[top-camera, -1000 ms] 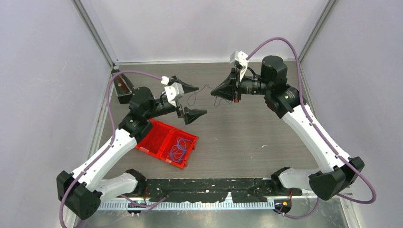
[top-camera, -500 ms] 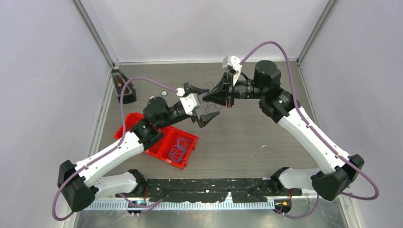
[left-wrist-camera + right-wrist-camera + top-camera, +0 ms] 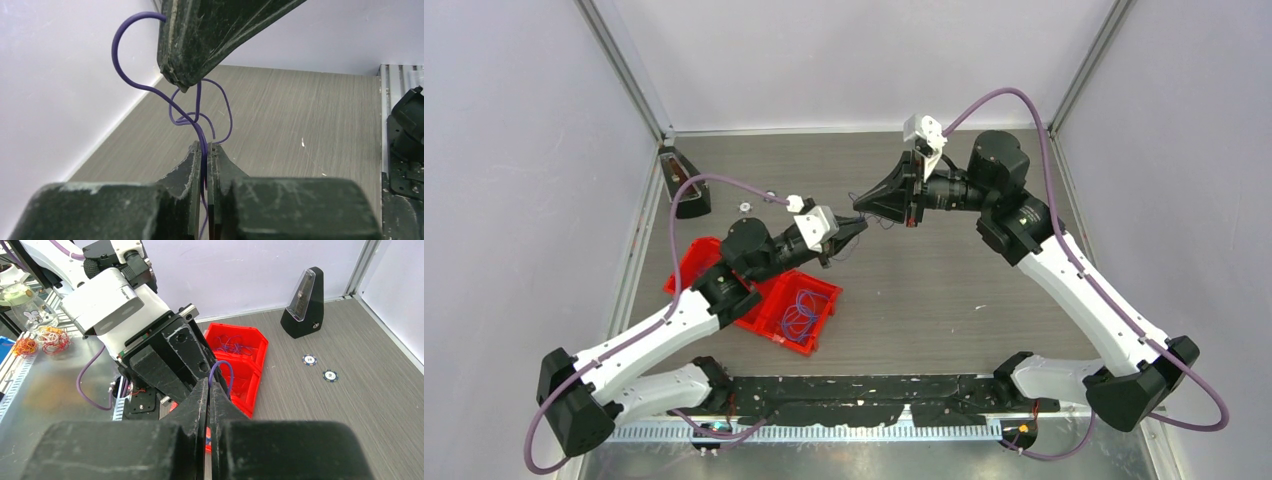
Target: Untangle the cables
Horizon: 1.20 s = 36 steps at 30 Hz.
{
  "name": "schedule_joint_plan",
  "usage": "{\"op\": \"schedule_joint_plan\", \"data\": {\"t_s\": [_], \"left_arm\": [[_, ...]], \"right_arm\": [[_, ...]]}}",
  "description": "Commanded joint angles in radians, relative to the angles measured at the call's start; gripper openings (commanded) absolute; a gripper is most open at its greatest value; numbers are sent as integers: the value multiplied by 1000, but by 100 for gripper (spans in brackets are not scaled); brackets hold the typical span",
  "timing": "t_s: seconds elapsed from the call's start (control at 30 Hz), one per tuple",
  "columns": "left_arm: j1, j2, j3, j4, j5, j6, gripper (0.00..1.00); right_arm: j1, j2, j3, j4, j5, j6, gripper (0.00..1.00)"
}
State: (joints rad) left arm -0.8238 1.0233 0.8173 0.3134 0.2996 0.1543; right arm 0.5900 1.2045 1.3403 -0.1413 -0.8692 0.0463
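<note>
Two questions from wirenut: are both sets of jaws really clamped, and on what?

benchrat: Yep, both closed down. The left gripper has its pads pressed together with only a sliver between them, and the purple cable runs right through that sliver. The right gripper is pinched onto the same strand just above it. The wire between the two tips is a knotty couple of loops, plus one big arc sticking out to the side.

wirenut: How tight is it around there?

benchrat: From overhead the two tips meet nearly nose to nose, raised over the far middle of the table. There's bare grey woodgrain to the right and toward the near edge. On the left it's busier. A red bin sits partly under the left arm, with more cables curled in its near compartment and another small tangle in the other one. A black metronome stands in the far left corner, and two poker chips lie near it. Pale lilac walls close in the left, far and right sides.
</note>
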Motion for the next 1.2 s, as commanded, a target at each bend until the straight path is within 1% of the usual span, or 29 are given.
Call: {"op": "schedule_joint_plan", "data": {"t_s": [0.0, 0.07, 0.1, 0.2, 0.27, 0.3, 0.47, 0.6, 0.67, 0.77, 0.8, 0.83, 0.87, 0.9, 0.93, 0.97, 1.0, 1.03, 1.07, 1.13, 1.17], "left_arm": [[-3, -41, -1, 66, -11, -15, 4], [-3, -47, 0, 71, 2, -28, 3], [-3, -50, 1, 72, 8, -33, 0], [-2, -60, 6, 75, 11, -46, 0], [5, -85, 11, 59, 33, -39, 0], [13, -108, 10, 47, 46, -37, 0], [59, -205, 23, -50, 109, -98, 0], [60, -189, 64, -39, 149, -145, 0], [61, -172, 88, -45, 143, -148, 0], [84, -172, 93, -73, 139, -205, 0], [103, -174, 92, -92, 145, -227, 0], [126, -180, 88, -113, 158, -253, 0], [155, -190, 79, -142, 176, -280, 0], [186, -203, 68, -173, 204, -299, 0], [215, -221, 51, -216, 236, -309, 0], [242, -253, 24, -279, 268, -302, 0], [265, -279, 0, -335, 303, -282, 0], [279, -308, -16, -406, 322, -249, 0], [285, -329, -26, -482, 320, -217, 0], [293, -357, -26, -653, 314, -145, 0], [295, -366, -26, -717, 303, -116, 0]], "right_arm": [[5, -20, -6, 70, 0, 33, 5], [4, -20, -12, 80, 2, 44, 5], [5, -20, -14, 84, 4, 51, 5], [5, -18, -22, 84, 20, 57, 5], [-9, -22, -36, 72, 58, 58, 5], [-31, -23, -43, 68, 85, 62, 5], [-119, 18, -87, -42, 91, 56, 5], [-102, 35, -160, -49, 47, 14, 6], [-78, 47, -162, -51, 21, -5, 5], [-54, 54, -140, -51, -3, -18, 7], [-51, 54, -135, -57, -15, -26, 17], [-50, 53, -127, -83, -22, -34, 24], [-51, 53, -121, -103, -24, -70, 38], [-50, 48, -108, -161, -19, -92, 43], [-51, 45, -105, -192, 7, -135, 57], [-51, 34, -102, -241, 23, -154, 64], [-58, 27, -104, -262, 49, -183, 76], [-67, 13, -110, -292, 59, -194, 81], [-72, 6, -114, -303, 78, -211, 90], [-77, -26, -130, -335, 100, -238, 97], [-81, -32, -134, -353, 109, -255, 98]]}}
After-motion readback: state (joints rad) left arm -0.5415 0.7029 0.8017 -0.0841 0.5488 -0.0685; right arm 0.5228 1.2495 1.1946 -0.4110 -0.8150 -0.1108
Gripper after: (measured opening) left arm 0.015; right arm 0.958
